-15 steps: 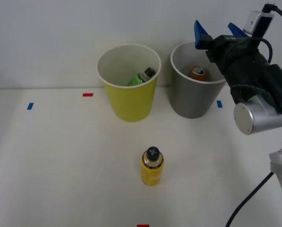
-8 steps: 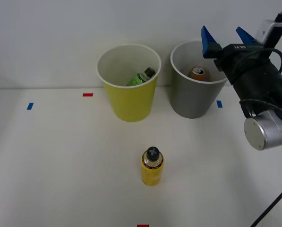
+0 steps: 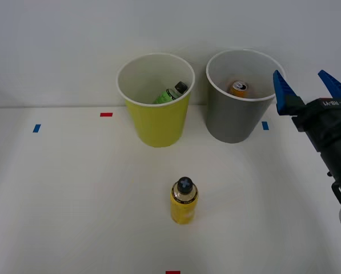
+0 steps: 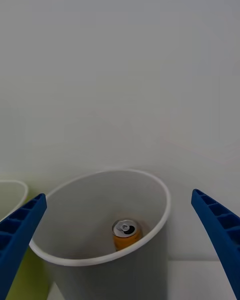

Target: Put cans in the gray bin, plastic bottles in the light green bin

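Just ahead of the right gripper (image 3: 310, 88) stands the gray bin (image 3: 234, 123) with the orange can (image 4: 125, 233) inside; beyond it, the light green bin (image 3: 157, 123) holds the green-label bottle (image 3: 171, 93). The yellow-label bottle (image 3: 184, 201) likely comes next, needing a reach well below and left. The blue fingers (image 3: 283, 91) are spread wide, empty, touching nothing.

Round tapered yellow-green plastic bin (image 3: 157, 117): white rim, pale inside. Round tapered dark gray plastic bin (image 3: 233, 120): white rim, pale inside. Small metal drink can (image 4: 125, 234): orange body, silver pull-tab top. Small plastic bottle (image 3: 183, 202) on table: yellow label, black cap. Second small plastic bottle (image 3: 171, 93): green label, black cap. White table (image 3: 73, 194): red and blue tape marks. Right claw (image 3: 307, 90): blue ribbed fingers (image 4: 20, 230), black body with white lettering.
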You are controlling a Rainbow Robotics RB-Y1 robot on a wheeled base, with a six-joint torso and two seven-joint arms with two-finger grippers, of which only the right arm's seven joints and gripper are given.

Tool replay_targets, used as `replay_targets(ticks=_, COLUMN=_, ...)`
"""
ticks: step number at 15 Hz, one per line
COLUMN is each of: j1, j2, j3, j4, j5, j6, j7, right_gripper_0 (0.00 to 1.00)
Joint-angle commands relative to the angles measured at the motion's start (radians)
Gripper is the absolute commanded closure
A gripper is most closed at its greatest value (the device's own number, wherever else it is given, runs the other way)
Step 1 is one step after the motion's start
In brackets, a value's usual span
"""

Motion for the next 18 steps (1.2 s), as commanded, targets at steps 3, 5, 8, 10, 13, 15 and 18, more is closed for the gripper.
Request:
replay_targets(ticks=3, j1=0.242, j2=0.002, j3=-0.013, j4=-0.003, j5=0.118, j6=-0.18, j7=-0.008, right_gripper_0=0.0)
replay_targets(ticks=5, j1=0.327, j2=0.005, j3=-0.013, j4=-0.003, j5=0.139, j6=-0.229, j7=-0.005, right_gripper_0=0.0)
replay_targets(ticks=8, j1=0.447, j2=0.005, j3=-0.013, j4=-0.003, j5=0.147, j6=-0.289, j7=0.004, right_gripper_0=0.0)
replay_targets(ticks=10, j1=0.51, j2=0.007, j3=-0.014, j4=-0.003, j5=0.153, j6=-0.301, j7=0.012, right_gripper_0=0.0)
replay_targets(ticks=13, j1=0.577, j2=0.04, j3=-0.013, j4=0.003, j5=0.158, j6=-0.301, j7=0.015, right_gripper_0=0.0)
replay_targets(ticks=15, j1=0.597, j2=0.071, j3=-0.013, j4=0.003, j5=0.164, j6=-0.303, j7=0.019, right_gripper_0=0.0)
replay_targets(ticks=18, j1=0.63, j2=0.131, j3=-0.013, j4=0.002, j5=0.19, j6=-0.309, j7=0.036, right_gripper_0=0.0)
